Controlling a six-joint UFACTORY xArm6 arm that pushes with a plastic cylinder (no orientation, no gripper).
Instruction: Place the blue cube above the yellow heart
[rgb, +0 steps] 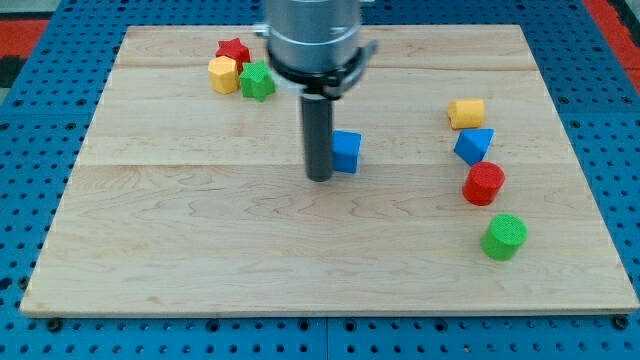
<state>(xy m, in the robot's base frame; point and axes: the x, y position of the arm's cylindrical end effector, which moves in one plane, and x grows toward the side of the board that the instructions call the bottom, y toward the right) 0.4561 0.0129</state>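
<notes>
Wooden counter (200, 250), pale planks, on a blue perforated base.

Rod with no jaws, holding nothing: my tip (319, 179) sits just left of the blue cube (346, 151), touching or nearly so.

Yellow heart (466, 113): toward the view's right, well apart from the cube. Directly below it in a column: blue triangular block (474, 146), red cylinder (484, 184), green cylinder (504, 237).

Top-left cluster: red star (234, 50), yellow hexagonal block (223, 74), green star (257, 81), packed together.

My tip (319, 178) is dark, beside a blue cube (346, 151) on the pale wood board (200, 230). Red star (233, 50), green star (257, 81), yellow block (223, 74). At the view's right: yellow heart (466, 113), blue block (474, 146), red block (484, 184), green block (504, 237).
</notes>
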